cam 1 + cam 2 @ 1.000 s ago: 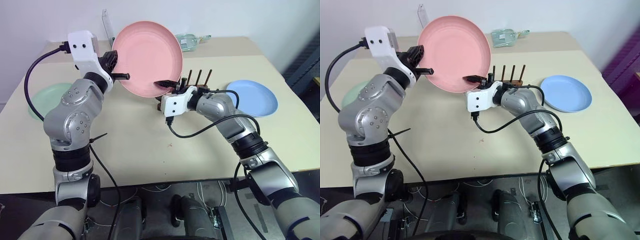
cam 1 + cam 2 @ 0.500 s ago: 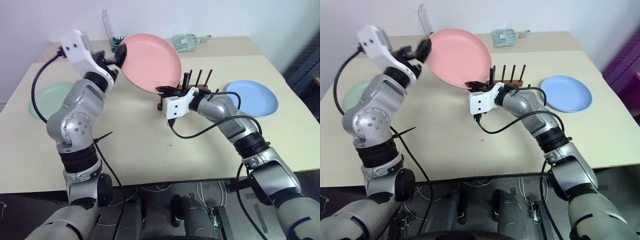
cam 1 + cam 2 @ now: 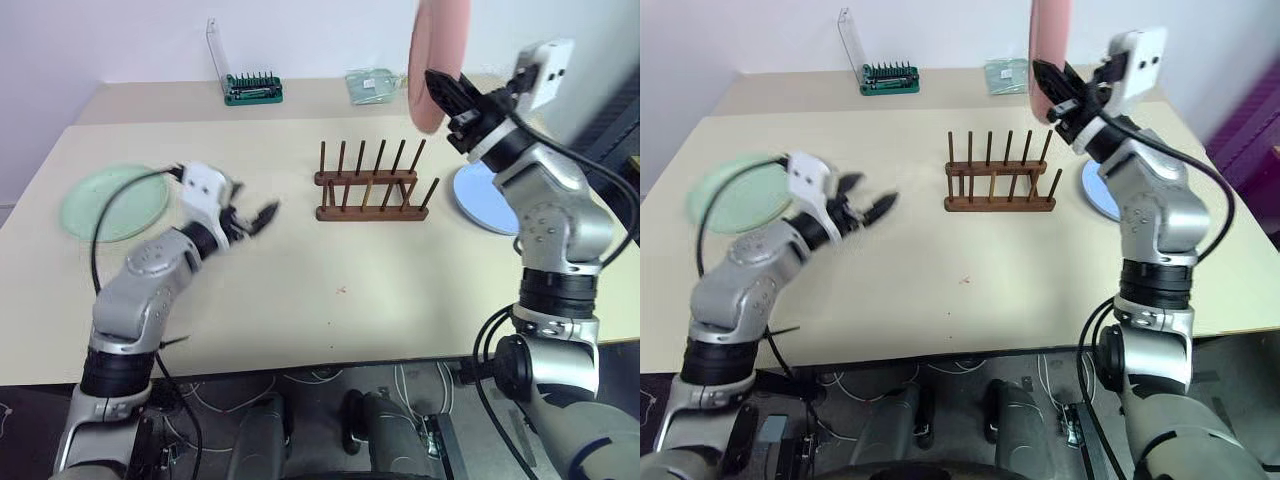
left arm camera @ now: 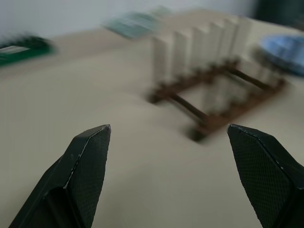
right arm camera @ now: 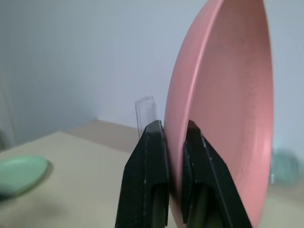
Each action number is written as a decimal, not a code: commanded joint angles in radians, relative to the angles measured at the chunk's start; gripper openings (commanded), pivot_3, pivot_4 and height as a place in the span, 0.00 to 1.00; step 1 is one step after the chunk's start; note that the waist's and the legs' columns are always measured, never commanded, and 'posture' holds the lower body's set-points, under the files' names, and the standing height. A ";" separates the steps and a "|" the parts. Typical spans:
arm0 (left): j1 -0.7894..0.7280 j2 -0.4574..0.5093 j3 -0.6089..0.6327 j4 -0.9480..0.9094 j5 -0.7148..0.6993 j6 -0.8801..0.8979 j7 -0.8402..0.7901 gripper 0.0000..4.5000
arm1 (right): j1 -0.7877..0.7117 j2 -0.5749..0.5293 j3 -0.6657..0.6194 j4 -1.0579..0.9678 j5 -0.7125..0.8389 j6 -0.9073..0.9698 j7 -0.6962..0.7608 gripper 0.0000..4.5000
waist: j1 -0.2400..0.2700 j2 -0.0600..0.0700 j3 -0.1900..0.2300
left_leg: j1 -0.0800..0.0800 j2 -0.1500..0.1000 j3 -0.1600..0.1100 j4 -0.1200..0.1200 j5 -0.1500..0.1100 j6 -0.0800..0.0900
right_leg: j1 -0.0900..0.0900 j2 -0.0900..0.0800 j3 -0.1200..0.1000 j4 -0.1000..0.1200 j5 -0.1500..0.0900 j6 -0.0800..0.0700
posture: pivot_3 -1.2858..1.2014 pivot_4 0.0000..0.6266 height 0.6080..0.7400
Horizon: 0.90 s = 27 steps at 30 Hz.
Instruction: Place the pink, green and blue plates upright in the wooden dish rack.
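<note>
My right gripper (image 3: 447, 93) is shut on the rim of the pink plate (image 3: 436, 55), which it holds upright and edge-on, high above the table to the right of the wooden dish rack (image 3: 372, 185). In the right wrist view both fingers (image 5: 153, 142) pinch the pink plate (image 5: 232, 85). The rack stands empty at mid-table. Flat at the far left lies the green plate (image 3: 113, 202). My right arm partly hides the blue plate (image 3: 476, 197), flat to the right of the rack. Low over the table, between green plate and rack, my left gripper (image 3: 254, 216) is open and empty, pointing at the rack (image 4: 213, 102).
A green bit set in a clear case (image 3: 252, 88) and a pale green packet (image 3: 372, 83) sit along the table's far edge. Bare tabletop (image 3: 330, 290) stretches in front of the rack to the near edge.
My left gripper let go of the pink plate, opened and sank toward the table at the left. My right arm swung the plate up and right, rolling it upright.
</note>
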 commanded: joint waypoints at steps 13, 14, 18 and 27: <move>0.052 -0.020 -0.048 -0.087 -0.009 -0.032 -0.124 0.89 | -0.025 -0.048 -0.066 0.139 0.113 0.222 -0.062 0.00 | 0.000 0.003 0.000 | -0.001 0.000 0.000 0.000 0.000 0.000 | -0.001 0.001 0.000 0.000 0.000 0.004 | 0.52 0.24 0.92; 0.055 -0.019 -0.050 -0.089 -0.005 -0.031 -0.123 0.89 | -0.028 -0.046 -0.071 0.155 0.113 0.222 -0.068 0.00 | 0.000 0.003 0.000 | -0.001 0.000 0.000 0.000 0.000 0.000 | -0.001 0.001 0.000 0.000 0.000 0.004 | 0.52 0.24 0.92; 0.062 -0.022 -0.049 -0.100 0.000 -0.024 -0.119 0.91 | -0.036 -0.046 -0.080 0.190 0.116 0.202 -0.060 0.26 | 0.000 0.003 0.000 | -0.001 0.000 0.000 0.000 0.000 0.000 | -0.001 0.001 0.000 0.000 0.000 0.005 | 0.52 0.24 0.92; 0.063 -0.030 -0.036 -0.096 0.000 -0.018 -0.096 0.91 | -0.048 -0.089 -0.018 0.180 -0.028 -0.031 -0.027 0.92 | 0.000 0.003 0.000 | -0.001 0.000 -0.001 0.000 0.000 0.000 | -0.001 0.001 0.000 0.000 0.000 0.005 | 0.52 0.24 0.92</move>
